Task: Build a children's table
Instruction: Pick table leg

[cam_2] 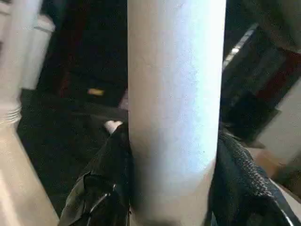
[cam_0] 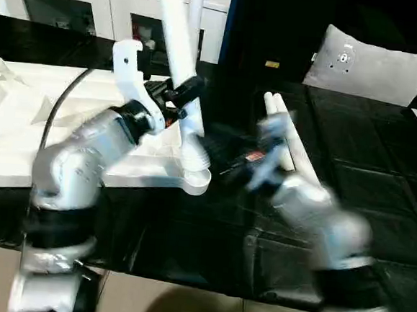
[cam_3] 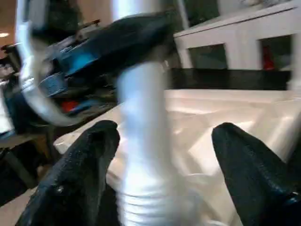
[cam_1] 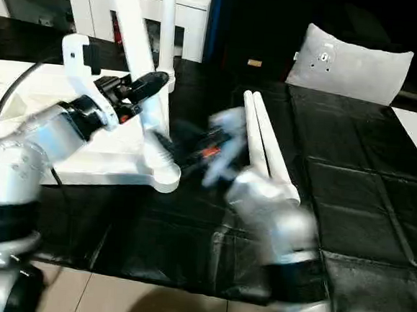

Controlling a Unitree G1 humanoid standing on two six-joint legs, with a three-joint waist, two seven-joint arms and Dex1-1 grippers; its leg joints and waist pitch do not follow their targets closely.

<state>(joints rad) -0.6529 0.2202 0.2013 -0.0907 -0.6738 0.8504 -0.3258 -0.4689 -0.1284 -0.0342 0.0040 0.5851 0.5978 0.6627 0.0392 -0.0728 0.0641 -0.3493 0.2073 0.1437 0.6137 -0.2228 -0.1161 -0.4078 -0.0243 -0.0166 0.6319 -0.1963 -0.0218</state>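
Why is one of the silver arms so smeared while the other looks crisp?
In the left eye view the right gripper and its forearm are motion-blurred beside the spare legs; the left gripper on the upright leg looks sharper. In the right wrist view that leg is smeared too.
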